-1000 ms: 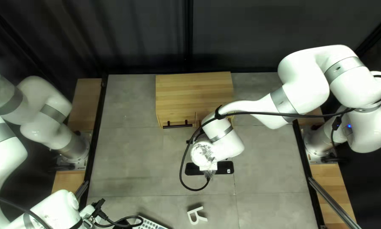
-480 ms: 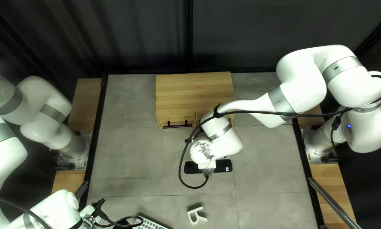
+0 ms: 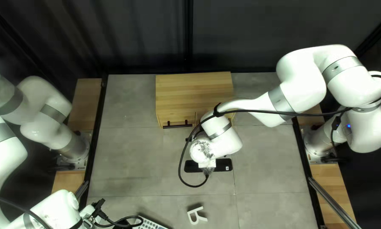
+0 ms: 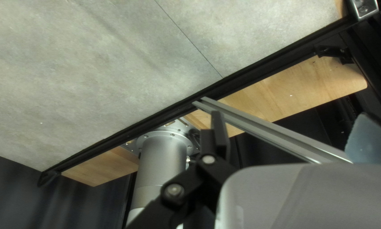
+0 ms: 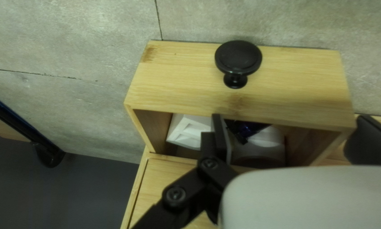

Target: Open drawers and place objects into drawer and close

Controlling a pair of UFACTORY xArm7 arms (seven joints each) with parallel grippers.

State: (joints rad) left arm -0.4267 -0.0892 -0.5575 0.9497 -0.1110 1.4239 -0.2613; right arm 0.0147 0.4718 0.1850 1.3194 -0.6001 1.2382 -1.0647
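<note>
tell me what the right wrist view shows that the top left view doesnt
Only the right wrist view: the inside of the open drawer, with a white piece in it. Only the top left view: the black bar handle and the white letter R. Both: the wooden cabinet and grey tabletop.

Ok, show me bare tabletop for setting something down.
In the top left view, the table is bare between its left edge and the cabinet, and right of the black bar. Crowded: under my right arm near the cabinet, and the near edge, with white letter and keyboard.
</note>
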